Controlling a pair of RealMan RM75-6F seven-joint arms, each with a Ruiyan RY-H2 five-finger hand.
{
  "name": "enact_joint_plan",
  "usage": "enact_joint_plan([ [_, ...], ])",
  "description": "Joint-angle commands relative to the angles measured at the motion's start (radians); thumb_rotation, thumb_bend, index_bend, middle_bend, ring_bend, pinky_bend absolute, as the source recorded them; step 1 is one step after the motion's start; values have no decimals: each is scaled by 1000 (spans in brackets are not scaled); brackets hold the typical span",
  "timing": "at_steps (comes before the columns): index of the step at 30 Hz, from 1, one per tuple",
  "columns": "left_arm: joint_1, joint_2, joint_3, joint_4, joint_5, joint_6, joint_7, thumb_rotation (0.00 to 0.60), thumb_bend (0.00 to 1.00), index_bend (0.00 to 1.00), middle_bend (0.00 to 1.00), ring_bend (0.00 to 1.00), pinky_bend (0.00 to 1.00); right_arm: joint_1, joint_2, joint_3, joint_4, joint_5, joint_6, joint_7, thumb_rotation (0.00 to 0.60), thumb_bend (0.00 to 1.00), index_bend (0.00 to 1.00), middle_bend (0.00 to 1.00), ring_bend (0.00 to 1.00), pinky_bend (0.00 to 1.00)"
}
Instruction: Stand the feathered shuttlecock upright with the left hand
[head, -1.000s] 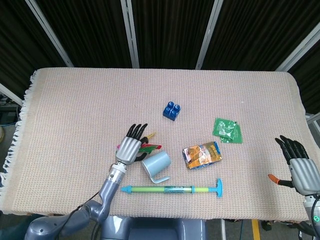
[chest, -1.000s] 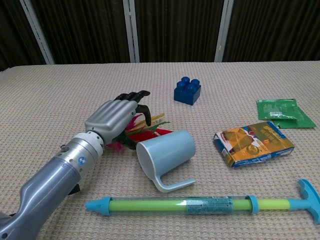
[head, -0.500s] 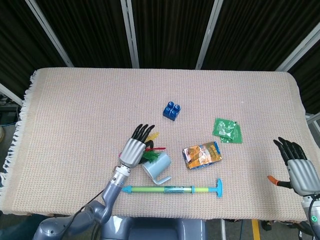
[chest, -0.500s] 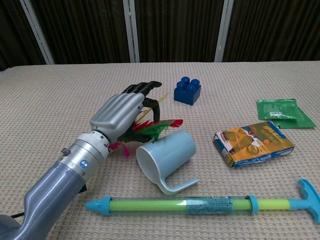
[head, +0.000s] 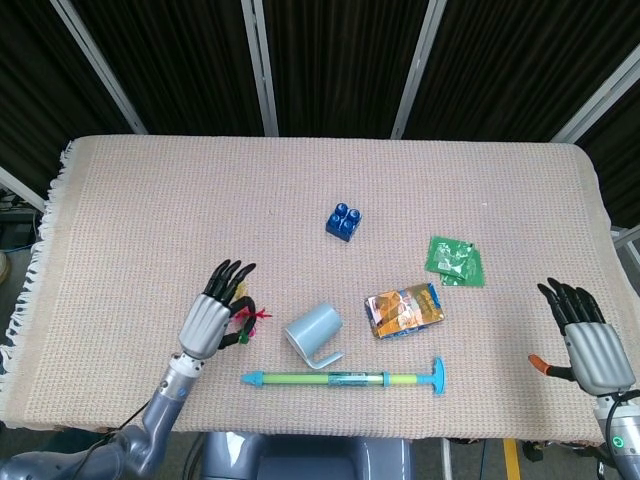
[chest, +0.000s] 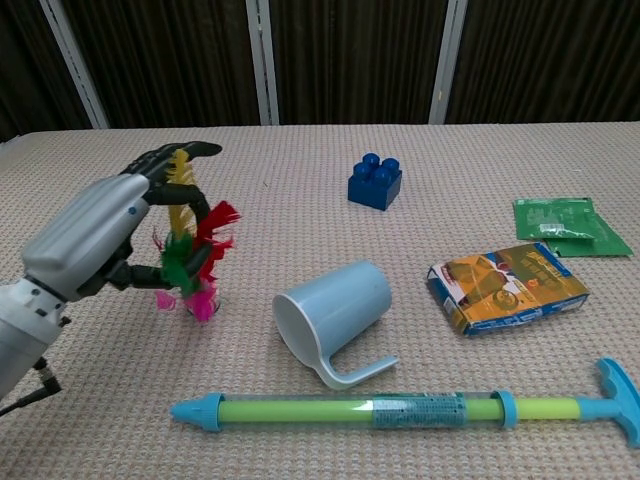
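We have our left hand (chest: 95, 235) wrapped loosely around the multicoloured feathered shuttlecock (chest: 188, 262), fingers curled over the yellow, red, green and pink plumes while the thumb appears to pinch from below, so we judge it held, though how firm that hold is we cannot tell. The shuttlecock now points feathers-up with its base at or just above the woven beige tablecloth (chest: 300, 200); whether it truly rests there we cannot say. We hold it high on the feathers, presumably so the base can settle flat before we let go. Just to the right of the hand lies a pale blue plastic cup with a handle (chest: 335, 310), tipped on its side, mouth toward us, near enough to be brushed as the hand opens. In front of it lies the long green and blue toy syringe pump (chest: 400, 408). Farther right sit an orange snack packet (chest: 508, 286) and a green sachet (chest: 558, 222); beyond, a blue building brick (chest: 375, 181). Our right hand (head: 585, 335) hangs at the right edge, fingers spread, holding nothing.
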Motion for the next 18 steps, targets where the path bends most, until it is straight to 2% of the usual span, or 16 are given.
enact_joint_plan([
  [1, 29, 31, 18, -18, 15, 23, -20, 600, 532, 654, 48, 0, 0, -1, -6, -1, -1, 0, 1, -15, 600, 111, 0, 0, 0, 0],
  [2, 34, 37, 19, -20, 19, 32, -25, 600, 504, 580, 41, 0, 0, -1, -8, -1, -2, 2, 0, -23, 600, 112, 0, 0, 0, 0],
  [6, 52, 75, 10, -58, 32, 77, -27, 600, 305, 98, 0, 0, 0, 4, -11, 0, -8, 13, -15, -46, 600, 115, 0, 0, 0, 0],
  [7, 54, 86, 5, -75, 37, 89, -27, 600, 261, 26, 0, 0, 0, 4, -12, 0, -8, 16, -18, -49, 600, 116, 0, 0, 0, 0],
  [13, 60, 182, -24, -219, 65, 140, 42, 600, 209, 0, 0, 0, 0, 5, -17, 0, -11, 18, -18, -62, 600, 121, 0, 0, 0, 0],
  [18, 93, 307, -13, -376, 85, 163, 132, 600, 209, 0, 0, 0, 0, 4, -18, -2, -17, 13, -15, -70, 600, 122, 0, 0, 0, 0],
])
